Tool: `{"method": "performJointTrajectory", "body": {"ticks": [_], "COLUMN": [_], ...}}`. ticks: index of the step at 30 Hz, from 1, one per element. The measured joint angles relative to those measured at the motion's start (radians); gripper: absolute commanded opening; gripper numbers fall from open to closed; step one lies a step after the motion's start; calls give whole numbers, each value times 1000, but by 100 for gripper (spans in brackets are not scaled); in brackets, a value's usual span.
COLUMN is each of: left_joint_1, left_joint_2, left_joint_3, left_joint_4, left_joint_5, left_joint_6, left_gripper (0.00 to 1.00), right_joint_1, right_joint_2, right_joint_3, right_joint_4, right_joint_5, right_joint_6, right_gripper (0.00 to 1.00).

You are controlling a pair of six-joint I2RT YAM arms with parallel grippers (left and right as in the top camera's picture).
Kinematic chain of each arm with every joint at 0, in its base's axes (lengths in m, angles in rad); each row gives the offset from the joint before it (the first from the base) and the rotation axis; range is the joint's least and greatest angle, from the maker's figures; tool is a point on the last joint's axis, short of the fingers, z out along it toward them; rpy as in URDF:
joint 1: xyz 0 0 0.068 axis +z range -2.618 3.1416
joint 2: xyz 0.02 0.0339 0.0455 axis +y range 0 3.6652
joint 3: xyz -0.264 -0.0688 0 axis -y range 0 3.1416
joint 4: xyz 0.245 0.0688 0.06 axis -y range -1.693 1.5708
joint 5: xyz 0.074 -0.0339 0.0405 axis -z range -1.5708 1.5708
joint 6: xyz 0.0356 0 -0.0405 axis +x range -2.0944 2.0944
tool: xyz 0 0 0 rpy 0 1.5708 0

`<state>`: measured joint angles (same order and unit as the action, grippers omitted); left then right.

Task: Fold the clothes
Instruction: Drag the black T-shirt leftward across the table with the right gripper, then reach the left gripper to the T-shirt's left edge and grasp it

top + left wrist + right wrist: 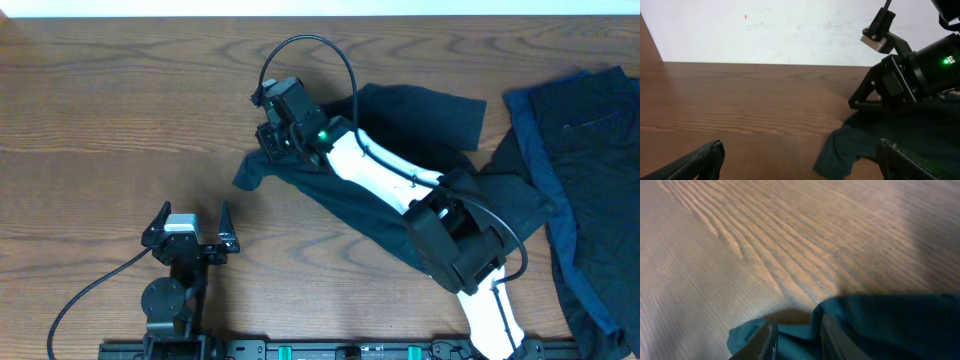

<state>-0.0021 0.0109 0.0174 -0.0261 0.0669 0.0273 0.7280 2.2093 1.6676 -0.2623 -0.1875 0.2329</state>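
We see a wood-grain table [100,120] and a white wall [765,30]; the right gripper [799,339] is slightly parted over the dark shirt [420,110], and the left gripper [192,215] gapes empty.

Brown wood-grain table [100,100]; white wall [790,30] beyond far edge.

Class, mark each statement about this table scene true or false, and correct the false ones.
1. The left gripper holds a garment. False: it stands open over bare table.
2. The right gripper is at the left edge of the dark garment. True.
3. A blue piece lies on the right side of the table. True.
4. The table is white. False: it is brown wood grain.
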Motion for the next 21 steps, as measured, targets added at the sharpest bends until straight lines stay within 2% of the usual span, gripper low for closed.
{"method": "performJointTrajectory", "body": {"ticks": [3, 6, 12, 17, 21], "left_joint_1": [0, 0, 0, 0, 0], "left_joint_2": [0, 0, 0, 12, 97], "left_joint_3": [0, 0, 0, 1, 37], "left_joint_4": [1, 3, 21, 23, -39], "left_joint_5": [0, 0, 34, 154, 210], "left_joint_6": [2, 6, 7, 4, 3], "left_gripper": [98, 98, 98, 98, 98], "right_joint_1": [-9, -22, -47, -49, -48], "right_joint_2": [-2, -5, -8, -8, -7], "right_joint_3": [1, 2, 2, 2, 3], "right_joint_4": [-56, -125, -222, -204, -180], "right_joint_5": [-21, -34, -45, -49, -50], "right_joint_6": [-6, -11, -7, -7, -7], "right_gripper": [16, 2, 1, 1, 1]}}
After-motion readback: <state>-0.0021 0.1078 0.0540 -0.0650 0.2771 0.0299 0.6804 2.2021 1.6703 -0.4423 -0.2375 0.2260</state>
